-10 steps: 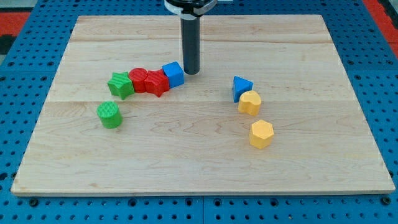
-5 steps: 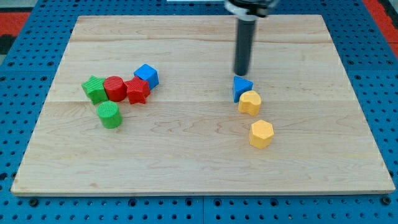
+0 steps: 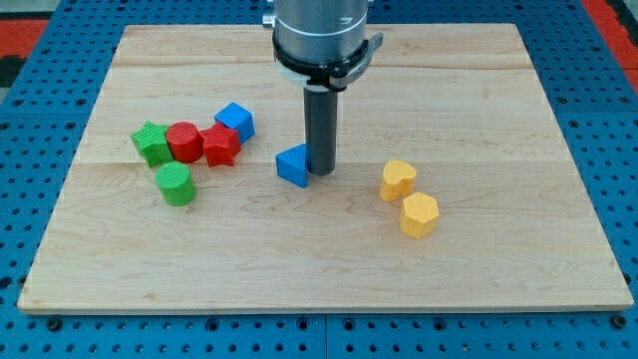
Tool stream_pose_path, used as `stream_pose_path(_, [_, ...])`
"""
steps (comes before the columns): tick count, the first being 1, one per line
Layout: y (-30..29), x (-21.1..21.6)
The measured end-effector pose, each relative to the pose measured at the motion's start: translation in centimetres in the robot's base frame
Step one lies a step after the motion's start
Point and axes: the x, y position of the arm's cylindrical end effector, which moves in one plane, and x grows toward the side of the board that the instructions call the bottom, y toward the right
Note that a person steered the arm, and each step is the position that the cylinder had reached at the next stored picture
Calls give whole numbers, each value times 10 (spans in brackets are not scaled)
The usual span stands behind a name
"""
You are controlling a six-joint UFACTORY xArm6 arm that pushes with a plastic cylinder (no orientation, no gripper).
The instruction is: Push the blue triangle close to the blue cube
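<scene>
Upright rod, my tip (image 3: 321, 172) touching blue triangle (image 3: 293, 166)

My tip (image 3: 320, 172) has shoved the blue triangle (image 3: 293, 165) leftward, away from the yellow blocks (image 3: 399, 180), nearer the blue cube (image 3: 235, 121).

The pale wooden plank worktop (image 3: 478, 249) carries eight small plastic blocks. Toward the view's left, a green star block (image 3: 152, 143), a red cylinder block (image 3: 183, 141) and a red star block (image 3: 220, 145) sit touching in a row, the blue cube (image 3: 235, 121) just above them, a green cylinder block (image 3: 175, 184) just below. The blue triangle (image 3: 293, 165) lies mid-board. Right of it, a yellow heart-shaped block (image 3: 398, 180) and a yellow hexagonal block (image 3: 419, 213) sit close together.
</scene>
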Motion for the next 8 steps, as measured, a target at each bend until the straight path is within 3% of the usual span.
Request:
stream_pose_path(2, [-14, 14])
stream_pose_path(8, [-26, -21])
